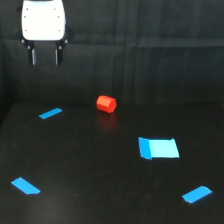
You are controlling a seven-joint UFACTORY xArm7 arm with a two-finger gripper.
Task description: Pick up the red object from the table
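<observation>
The red object (106, 104) is a small stubby red-orange block lying on the black table (100, 165), a little above the frame's middle. My gripper (45, 57) hangs high at the upper left of the exterior view under a white housing, well above and to the left of the block. Its two thin fingers (33, 56) point down with a gap between them and hold nothing, so it is open.
Blue tape strips lie on the table at the left (50, 113), lower left (26, 186) and lower right (197, 194). A larger light-blue rectangle (159, 148) sits right of centre. A dark curtain-like wall (150, 50) backs the table.
</observation>
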